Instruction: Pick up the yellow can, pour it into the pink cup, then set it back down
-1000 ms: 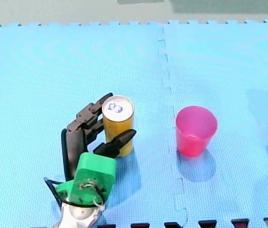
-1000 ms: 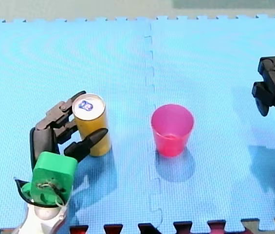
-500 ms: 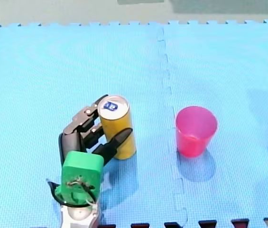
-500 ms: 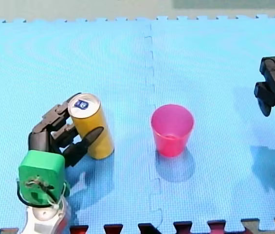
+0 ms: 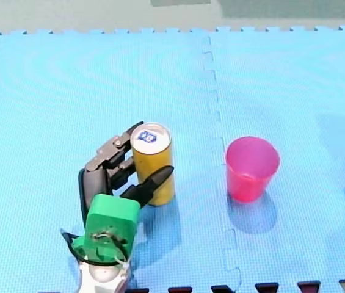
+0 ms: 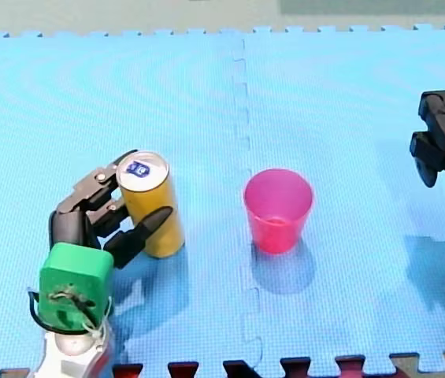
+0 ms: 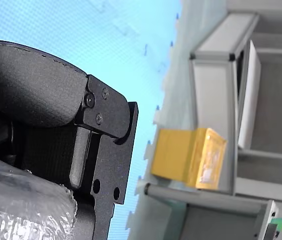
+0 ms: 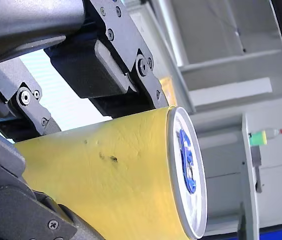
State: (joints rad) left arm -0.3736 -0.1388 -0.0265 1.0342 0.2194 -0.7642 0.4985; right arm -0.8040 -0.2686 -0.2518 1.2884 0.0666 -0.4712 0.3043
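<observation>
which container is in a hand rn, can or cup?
The yellow can: the left hand grips it. The pink cup stands untouched; the right hand, at the right edge of the mat, holds nothing.

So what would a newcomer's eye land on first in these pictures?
The yellow can, upright on the blue mat left of centre, with the left hand closed around its side. Next the pink cup, standing apart to the can's right, just past the mat's seam. The right hand is at the far right edge, holding nothing.
</observation>
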